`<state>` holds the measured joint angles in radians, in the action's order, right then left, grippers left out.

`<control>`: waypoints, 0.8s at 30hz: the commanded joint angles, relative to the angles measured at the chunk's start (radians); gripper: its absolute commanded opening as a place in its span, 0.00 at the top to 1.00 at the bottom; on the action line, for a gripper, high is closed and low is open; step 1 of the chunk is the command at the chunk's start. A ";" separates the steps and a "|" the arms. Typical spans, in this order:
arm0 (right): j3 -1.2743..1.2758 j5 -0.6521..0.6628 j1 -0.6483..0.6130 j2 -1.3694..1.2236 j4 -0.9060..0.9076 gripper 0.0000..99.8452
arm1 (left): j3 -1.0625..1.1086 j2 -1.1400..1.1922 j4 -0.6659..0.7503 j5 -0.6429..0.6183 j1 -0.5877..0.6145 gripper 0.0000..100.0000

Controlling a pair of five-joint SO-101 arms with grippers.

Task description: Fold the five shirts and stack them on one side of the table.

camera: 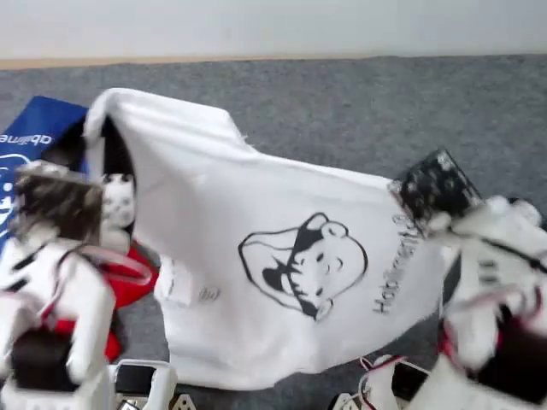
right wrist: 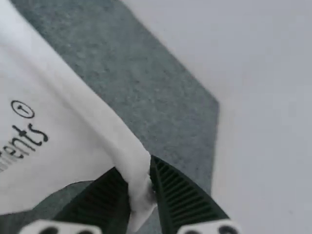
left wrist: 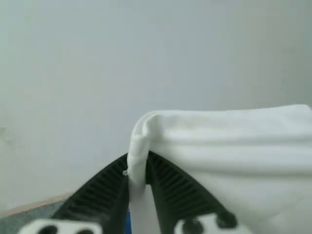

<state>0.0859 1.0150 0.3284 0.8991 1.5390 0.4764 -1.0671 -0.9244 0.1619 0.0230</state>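
Holding the white shirt (camera: 282, 256) up off the grey table (camera: 342, 102), spread between the two arms, with its printed cartoon face turned toward the high camera. Pinching a rolled edge of the cloth in the left jaws, which are closed tight on it (the fabric running straight down between the two black ribbed fingers (left wrist: 105, 190) in the left wrist view), at the end of the shirt toward the far left of the table. Clamping the opposite edge in the right jaws, likewise gripping the white shirt, with the hem bunching between the ribbed fingers (right wrist: 180, 195) and a bit of printed lettering showing on the cloth beside them. Hanging low along the bottom hem, close to the near edge of the table between the two arm bases. Lying flat on the table at the far left, partly behind the raised cloth: a blue shirt (camera: 38, 128). Peeking out beside the left arm (camera: 60, 282), just next to the white shirt's lower left corner: a red shirt (camera: 141, 278). Standing at the right side of the table: the right arm (camera: 496, 282). Rising behind the table: a pale wall (camera: 256, 26).
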 commanded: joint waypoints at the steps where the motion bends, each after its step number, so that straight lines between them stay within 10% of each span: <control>1: 0.196 0.008 -0.027 -0.025 -0.217 0.99 | 0.183 0.002 0.226 -0.011 -0.002 1.00; 11: 0.535 0.012 -0.099 -0.044 -0.707 0.99 | 0.463 0.110 0.654 0.058 0.011 1.00; 24: 0.175 0.009 -0.101 -0.522 -0.911 0.99 | -0.012 0.773 0.830 0.054 0.032 1.00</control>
<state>0.4296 1.0150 0.2271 0.4787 0.6628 0.6099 -0.3874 -0.1235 0.2079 0.0261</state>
